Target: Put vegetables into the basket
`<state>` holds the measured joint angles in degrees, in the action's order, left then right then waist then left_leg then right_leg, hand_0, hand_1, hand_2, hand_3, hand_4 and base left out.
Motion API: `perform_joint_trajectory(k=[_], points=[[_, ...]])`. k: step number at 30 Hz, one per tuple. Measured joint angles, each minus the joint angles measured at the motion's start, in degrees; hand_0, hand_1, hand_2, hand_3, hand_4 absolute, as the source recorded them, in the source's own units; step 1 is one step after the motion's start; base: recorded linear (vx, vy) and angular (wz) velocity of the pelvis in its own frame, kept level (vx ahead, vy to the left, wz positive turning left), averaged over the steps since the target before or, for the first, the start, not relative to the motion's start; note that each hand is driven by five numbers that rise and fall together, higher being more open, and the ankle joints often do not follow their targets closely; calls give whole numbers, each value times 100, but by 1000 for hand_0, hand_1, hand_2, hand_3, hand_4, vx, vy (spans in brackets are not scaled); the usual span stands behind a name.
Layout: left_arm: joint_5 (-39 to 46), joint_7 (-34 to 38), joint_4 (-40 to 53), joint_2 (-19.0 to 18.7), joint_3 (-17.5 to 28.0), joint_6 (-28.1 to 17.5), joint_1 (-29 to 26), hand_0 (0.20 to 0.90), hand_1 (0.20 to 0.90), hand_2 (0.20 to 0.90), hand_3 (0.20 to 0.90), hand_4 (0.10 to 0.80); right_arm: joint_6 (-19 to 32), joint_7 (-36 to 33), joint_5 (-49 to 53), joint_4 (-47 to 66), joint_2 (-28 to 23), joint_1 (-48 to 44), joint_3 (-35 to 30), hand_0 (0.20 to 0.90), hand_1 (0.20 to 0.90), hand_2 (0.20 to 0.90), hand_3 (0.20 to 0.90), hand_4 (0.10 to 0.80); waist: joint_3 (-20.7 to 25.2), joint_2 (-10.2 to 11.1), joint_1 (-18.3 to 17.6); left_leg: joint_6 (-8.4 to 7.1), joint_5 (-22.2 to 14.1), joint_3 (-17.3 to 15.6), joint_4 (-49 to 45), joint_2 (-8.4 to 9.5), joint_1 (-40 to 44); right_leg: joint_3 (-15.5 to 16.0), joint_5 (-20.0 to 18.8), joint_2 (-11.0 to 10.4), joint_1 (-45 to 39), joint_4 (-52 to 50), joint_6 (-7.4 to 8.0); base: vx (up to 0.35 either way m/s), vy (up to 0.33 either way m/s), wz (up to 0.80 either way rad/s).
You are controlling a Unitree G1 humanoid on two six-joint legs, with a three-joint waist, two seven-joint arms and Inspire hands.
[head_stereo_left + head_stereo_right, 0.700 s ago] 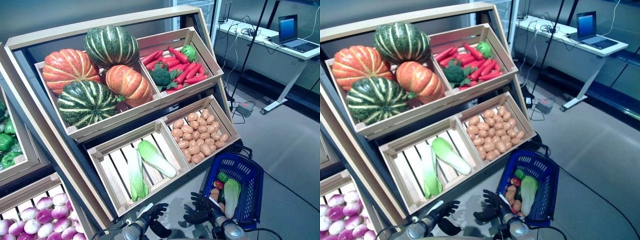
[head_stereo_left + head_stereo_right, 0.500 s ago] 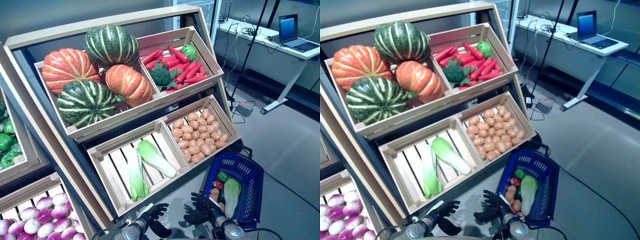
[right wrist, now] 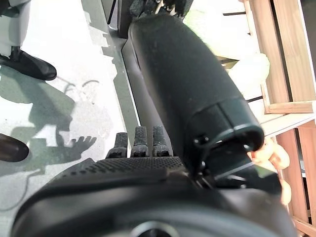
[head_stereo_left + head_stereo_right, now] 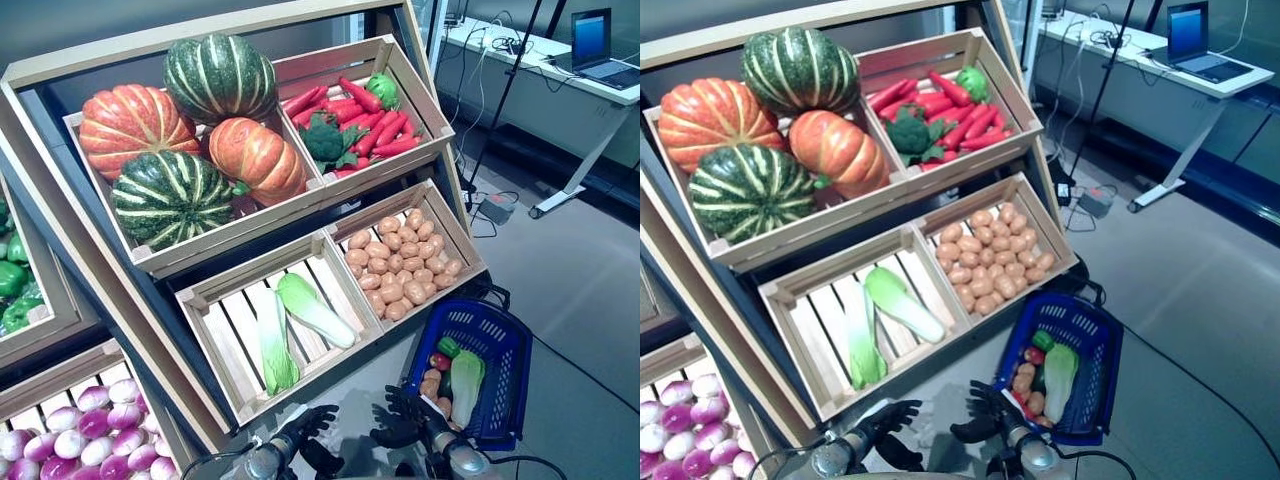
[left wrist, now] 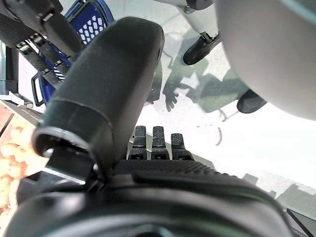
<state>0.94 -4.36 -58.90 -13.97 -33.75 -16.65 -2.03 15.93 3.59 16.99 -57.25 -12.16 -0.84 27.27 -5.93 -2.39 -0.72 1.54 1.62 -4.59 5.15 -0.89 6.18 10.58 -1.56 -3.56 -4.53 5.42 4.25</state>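
Observation:
The blue plastic basket (image 4: 517, 372) stands on the floor at the lower right, in front of the stand. In it lie a pale green cabbage (image 4: 464, 382), a green pepper (image 4: 447, 347), a small red vegetable (image 4: 438, 361) and potatoes (image 4: 430, 385). My right hand (image 4: 405, 425) is low in the eye views, just left of the basket's near corner, open and empty. My left hand (image 4: 300, 432) is beside it, further left, also open and empty. In the wrist views the fingers of the left hand (image 5: 153, 143) and of the right hand (image 3: 140, 140) are straight over the bare floor.
A tall wooden stand (image 4: 200, 300) with sloping crates of vegetables rises in front of me and to the left. A white desk (image 4: 560, 75) with a laptop (image 4: 600, 45) stands at the back right. Grey floor lies between the desk and the basket.
The whole picture has shifted slightly, so the camera has moved. Both hands and the basket stand as before.

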Motion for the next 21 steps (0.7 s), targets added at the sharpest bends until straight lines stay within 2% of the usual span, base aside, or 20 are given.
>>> perform_joint_trajectory(k=[8, 16, 21], points=[[-8, -199, 388, -98, -314, -54, -62, 900, 900, 900, 900, 800, -162, -37, 198, 211, -139, -32, -10, 900, 900, 900, 900, 800, -64, -87, -17, -26, 20, 68, -1, -10, -83, 65, -2, 12, 57, 0, 4, -29, -1, 4], [24, -229, 442, -109, -305, -157, -70, 900, 900, 900, 900, 800, -204, -35, 196, 215, -144, -55, -21, 900, 900, 900, 900, 800, -87, -83, -7, -26, 20, 101, 0, -10, -40, 80, 0, 13, -1, 0, 4, 2, 0, 1], [739, -134, 961, -179, -24, -335, 16, 900, 900, 900, 900, 800, -341, -36, 199, 339, -151, -49, -32, 900, 900, 900, 900, 800, -124, -29, 7, -33, 25, 107, 0, -14, -34, 88, 0, 16, -10, -1, 3, 0, 0, 0]])
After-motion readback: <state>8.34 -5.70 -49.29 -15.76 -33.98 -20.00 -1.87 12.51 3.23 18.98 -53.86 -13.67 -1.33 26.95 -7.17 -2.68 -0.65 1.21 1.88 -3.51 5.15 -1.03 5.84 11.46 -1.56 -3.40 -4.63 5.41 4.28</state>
